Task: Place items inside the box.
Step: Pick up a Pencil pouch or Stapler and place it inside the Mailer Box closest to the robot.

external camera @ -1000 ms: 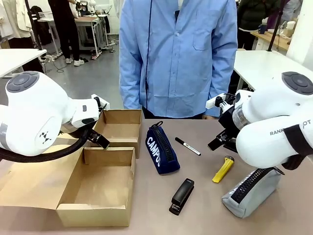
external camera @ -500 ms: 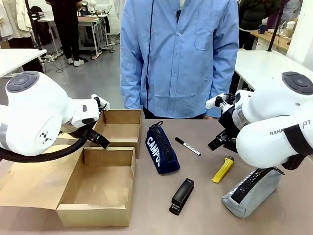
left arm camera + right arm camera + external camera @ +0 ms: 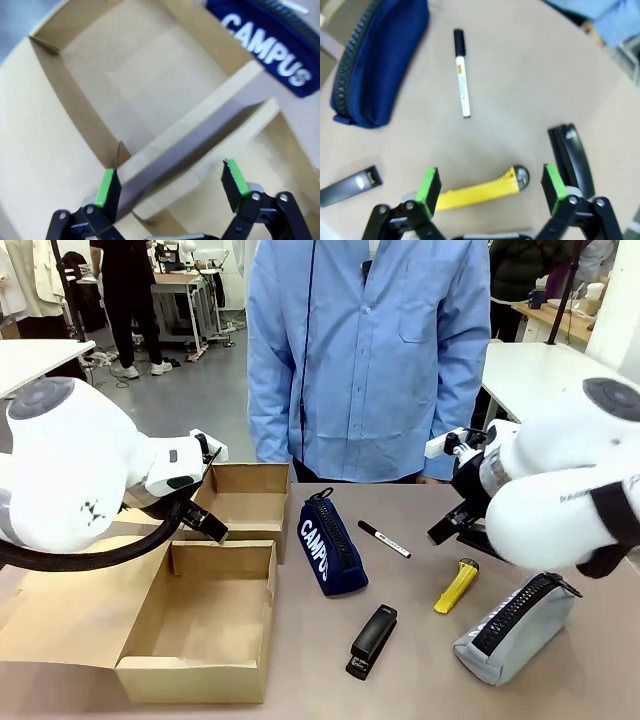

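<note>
Two open cardboard boxes lie at the table's left. My left gripper (image 3: 210, 528) (image 3: 171, 182) hangs open over the boxes' adjoining walls (image 3: 190, 145), holding nothing. The navy "CAMPUS" pouch (image 3: 330, 552) (image 3: 265, 30) (image 3: 377, 65) lies just right of the boxes. Right of it are the black marker (image 3: 384, 539) (image 3: 461, 72), the yellow utility knife (image 3: 456, 586) (image 3: 480, 192), the black stapler (image 3: 373, 640) (image 3: 350, 186) and the grey pouch (image 3: 515, 625). My right gripper (image 3: 447, 532) (image 3: 490, 183) is open well above the knife.
A person in a blue shirt (image 3: 365, 350) stands at the far edge, hands out of sight. A dark object (image 3: 572, 155) lies near the table edge beside the knife. Bare table shows between the pouch, marker and stapler.
Both arms have shifted slightly, the right arm's body drawing up and to the right. The items on the table lie where they were.
</note>
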Motion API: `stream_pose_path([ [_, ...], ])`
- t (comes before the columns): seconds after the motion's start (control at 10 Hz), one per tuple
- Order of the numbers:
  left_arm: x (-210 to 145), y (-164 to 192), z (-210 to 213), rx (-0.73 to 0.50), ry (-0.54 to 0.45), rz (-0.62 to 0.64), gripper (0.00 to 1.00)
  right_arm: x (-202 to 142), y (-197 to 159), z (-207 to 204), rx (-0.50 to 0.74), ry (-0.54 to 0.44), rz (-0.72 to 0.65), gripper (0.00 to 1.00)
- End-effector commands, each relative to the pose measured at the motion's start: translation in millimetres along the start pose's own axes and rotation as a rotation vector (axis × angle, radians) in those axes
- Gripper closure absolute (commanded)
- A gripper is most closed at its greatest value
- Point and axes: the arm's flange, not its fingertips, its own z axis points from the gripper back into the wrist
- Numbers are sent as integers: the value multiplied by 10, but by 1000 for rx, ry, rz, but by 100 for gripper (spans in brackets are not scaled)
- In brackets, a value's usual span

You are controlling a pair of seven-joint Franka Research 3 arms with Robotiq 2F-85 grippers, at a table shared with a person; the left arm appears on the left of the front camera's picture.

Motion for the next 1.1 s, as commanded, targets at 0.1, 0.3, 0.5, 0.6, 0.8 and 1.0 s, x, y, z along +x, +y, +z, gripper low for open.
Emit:
stream_pose_path([
  [0.1,-183,103,1139,-188,37,112,0,-203,-627,1179,249,24,-287,0],
  [0.3,-413,394,1672,-468,-14,171,0,-788,-1191,1721,526,-21,-388,0],
  [0.5,-1023,1260,1966,-766,-190,446,0,-1632,-2077,1832,748,-135,-755,0],
  [0.6,-1470,1695,1965,-874,-292,568,0,-2056,-2395,1786,837,-219,-891,0],
  [0.8,-2301,2312,1689,-950,-473,932,0,-2874,-2842,1612,982,-467,-1148,0],
  [1.0,-2553,2276,1468,-980,-565,1140,0,-3254,-2916,1417,982,-555,-1313,0],
])
